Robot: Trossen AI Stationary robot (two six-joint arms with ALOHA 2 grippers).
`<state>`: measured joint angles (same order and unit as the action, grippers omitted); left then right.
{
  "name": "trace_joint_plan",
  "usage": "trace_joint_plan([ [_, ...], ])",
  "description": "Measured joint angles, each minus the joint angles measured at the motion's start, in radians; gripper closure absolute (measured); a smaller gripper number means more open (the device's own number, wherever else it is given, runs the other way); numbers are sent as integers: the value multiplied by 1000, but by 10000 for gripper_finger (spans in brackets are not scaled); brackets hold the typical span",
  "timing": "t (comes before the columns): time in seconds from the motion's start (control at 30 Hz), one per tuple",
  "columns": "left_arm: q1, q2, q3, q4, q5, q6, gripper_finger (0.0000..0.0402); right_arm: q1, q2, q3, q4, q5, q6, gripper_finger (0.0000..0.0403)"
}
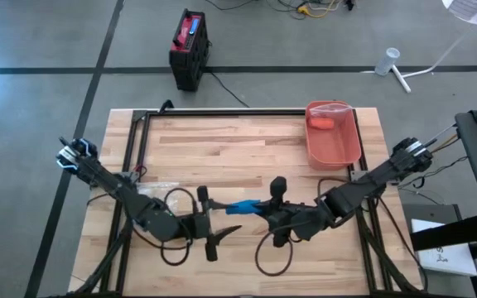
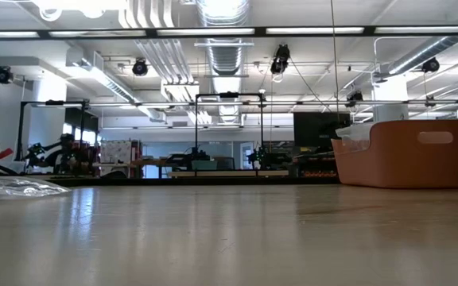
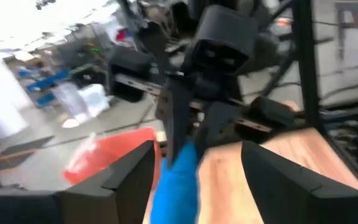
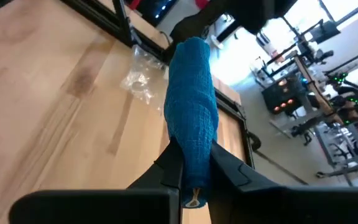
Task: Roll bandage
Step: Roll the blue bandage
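Wooden table (image 1: 247, 149) fills the middle of the high view, on a grey floor. Near its lower edge the two hands meet over a blue bandage (image 1: 243, 207). At centre right, the right hand (image 1: 265, 209) is clamped narrow on one end of the bandage. At centre left, the left hand (image 1: 208, 223) spreads wide around the other end. Farther up, at upper right, sits an orange bin (image 1: 334, 134); a clear bag (image 1: 157, 189) lies at left.

You see a bare tabletop (image 2: 229, 238), an orange bin (image 2: 404, 153) at right, and clear plastic (image 2: 14, 187) at the left edge.
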<state>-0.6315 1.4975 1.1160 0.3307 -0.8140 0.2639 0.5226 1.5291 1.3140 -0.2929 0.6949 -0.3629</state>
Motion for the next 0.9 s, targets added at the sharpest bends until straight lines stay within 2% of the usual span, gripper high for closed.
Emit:
trace_joint_plan([
  [0.13,42,0,0,-71,174,-93,160,-10,7,0,-7,-16,-15,373],
  [0.2,70,3,0,-107,224,-147,160,-19,12,0,-9,-44,-14,376],
  [0.57,145,49,2,-232,231,-179,168,-64,14,-2,-99,-133,73,376],
  [0.9,153,50,3,-342,215,-248,170,-65,14,-6,-108,-139,101,376],
])
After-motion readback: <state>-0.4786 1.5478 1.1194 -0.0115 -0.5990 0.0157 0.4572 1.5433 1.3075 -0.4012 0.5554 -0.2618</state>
